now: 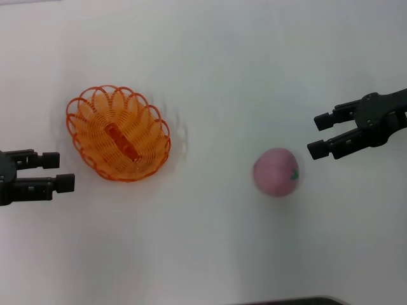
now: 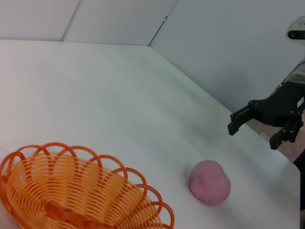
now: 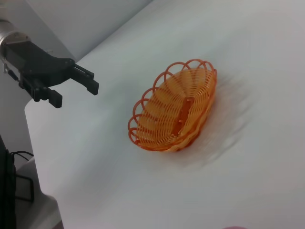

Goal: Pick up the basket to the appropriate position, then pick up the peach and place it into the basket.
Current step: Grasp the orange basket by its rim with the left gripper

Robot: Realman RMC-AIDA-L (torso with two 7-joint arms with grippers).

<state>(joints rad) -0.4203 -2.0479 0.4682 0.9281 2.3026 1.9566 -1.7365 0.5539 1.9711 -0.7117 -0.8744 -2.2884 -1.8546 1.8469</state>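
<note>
The orange wire basket [image 1: 119,133] rests on the white table at the left, its solid bar across the base. It also shows in the left wrist view [image 2: 71,195] and the right wrist view [image 3: 174,112]. The pink peach [image 1: 276,171] lies on the table right of centre, with a small green mark on its right side; it also shows in the left wrist view [image 2: 209,182]. My left gripper [image 1: 60,170] is open and empty, just left of the basket and apart from it. My right gripper [image 1: 318,135] is open and empty, to the upper right of the peach, not touching it.
The white table [image 1: 203,63] stretches around both objects. A dark edge [image 1: 299,300] shows at the bottom of the head view. The table's edge [image 3: 35,157] runs behind the left gripper [image 3: 75,94] in the right wrist view. The right gripper [image 2: 252,136] shows beyond the peach in the left wrist view.
</note>
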